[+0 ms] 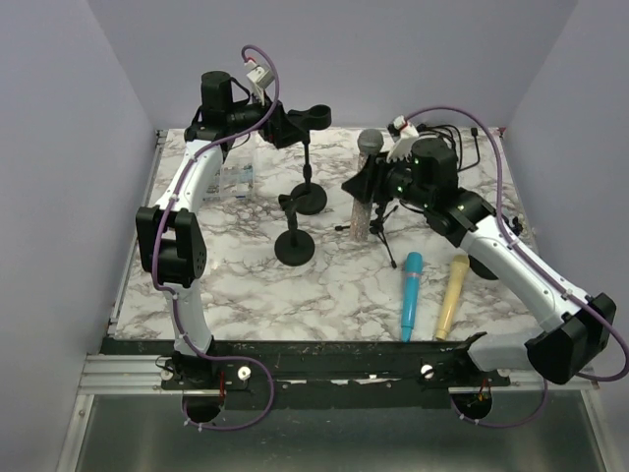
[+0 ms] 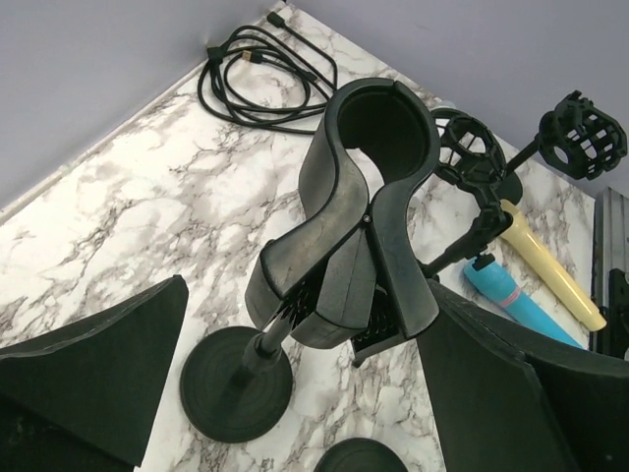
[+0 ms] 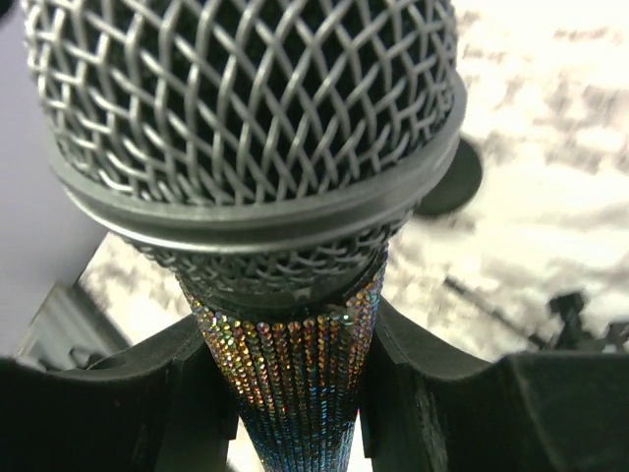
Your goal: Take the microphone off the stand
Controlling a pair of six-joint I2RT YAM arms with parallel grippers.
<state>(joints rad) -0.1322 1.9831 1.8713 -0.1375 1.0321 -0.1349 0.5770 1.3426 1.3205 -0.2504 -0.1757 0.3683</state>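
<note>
The microphone [image 3: 265,128] has a grey mesh head and a glittery body [image 1: 362,211]. It is held upright in the air over mid-table, and my right gripper [image 3: 295,364] is shut on the body just under the head [image 1: 370,144]. The stand [image 1: 311,197] is a black pole on a round base [image 2: 234,383]. Its clip [image 2: 369,197] at the top is empty. My left gripper [image 2: 310,295] is open. Its fingers [image 2: 88,374] are spread wide on either side of the clip's lower part and are not touching it. In the top view that gripper [image 1: 283,126] is just left of the clip [image 1: 319,116].
A second round-base stand [image 1: 294,246] is in front of the first, and a tripod stand [image 1: 385,234] is beside the microphone. A blue microphone [image 1: 410,295] and a yellow one [image 1: 452,293] lie at front right. Black cables [image 2: 265,74] coil at the back. A small box [image 1: 236,179] lies at left.
</note>
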